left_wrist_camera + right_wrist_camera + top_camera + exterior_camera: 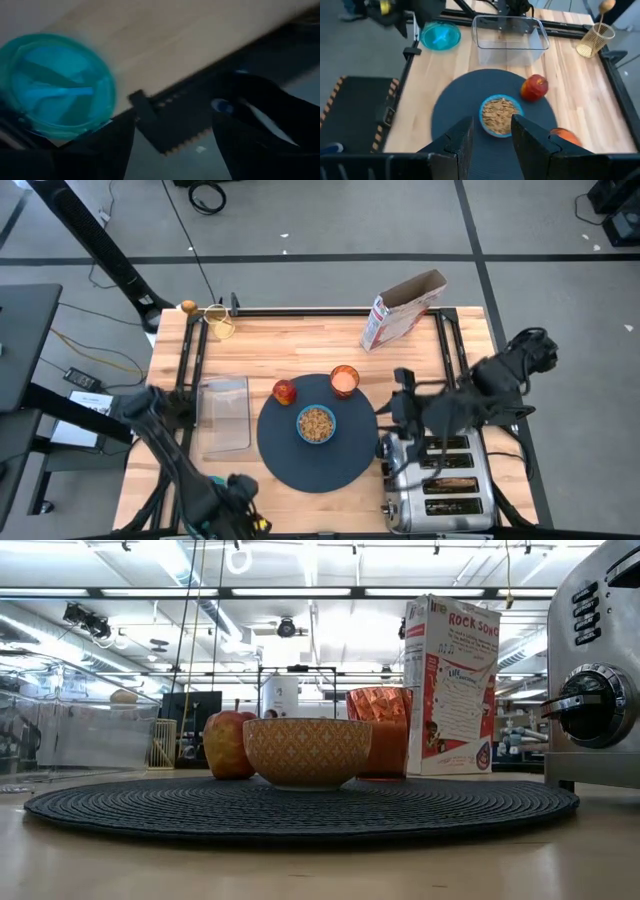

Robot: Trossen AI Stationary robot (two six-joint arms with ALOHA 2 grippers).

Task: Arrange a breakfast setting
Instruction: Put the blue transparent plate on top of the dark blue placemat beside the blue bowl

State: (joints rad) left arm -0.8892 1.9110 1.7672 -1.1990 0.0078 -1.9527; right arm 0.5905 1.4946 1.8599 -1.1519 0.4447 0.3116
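The dark-grey round mat [318, 460] lies mid-table. On it stand the blue bowl [316, 424] filled with cereal, the red-orange apple [285, 391] and the orange cup [344, 381]. The teal plate [440, 36] lies on the wood at the table's near left corner and also shows in the left wrist view [57, 85]. My left gripper [172, 145] is open just beside the plate, over the table's edge. My right gripper [492, 137] is open and empty above the mat's right edge, by the toaster [440, 480]. Brown toast shows in one toaster slot [452, 484]. I see a wooden spoon in the wicker holder.
A clear rectangular tray [225, 415] stands left of the mat. A cereal box [400, 310] lies at the far right. A small wicker holder [222, 325] stands at the far left. A black frame rail [310, 310] runs around the table's edges.
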